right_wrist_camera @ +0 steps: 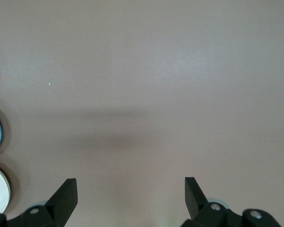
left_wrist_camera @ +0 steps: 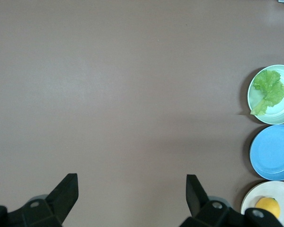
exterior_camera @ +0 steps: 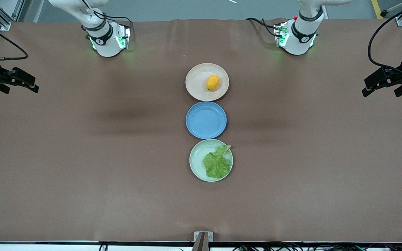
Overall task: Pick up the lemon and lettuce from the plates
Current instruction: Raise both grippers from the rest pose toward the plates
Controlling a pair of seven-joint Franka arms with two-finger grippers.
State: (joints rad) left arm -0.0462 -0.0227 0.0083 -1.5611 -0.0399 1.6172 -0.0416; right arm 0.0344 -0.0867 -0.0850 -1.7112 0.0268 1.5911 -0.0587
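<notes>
My left gripper (left_wrist_camera: 130, 198) and right gripper (right_wrist_camera: 128, 201) hang spread, empty; neither is centred over lemon (exterior_camera: 212, 82) or lettuce (exterior_camera: 217, 163).

Blue plate (exterior_camera: 206, 120) on brown table (exterior_camera: 82, 157), apparently empty.

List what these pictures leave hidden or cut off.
- Beige-pink plate: cut by the left wrist view's edge; only a sliver shows in the right wrist view.
- Lemon: its underside and contact with the plate are hidden by its own body.
- Mint green plate: partly covered by the lettuce.
- Blue plate: mostly cut off in the right wrist view.
- Left pincer and right pincer: open, bodies cut off.
</notes>
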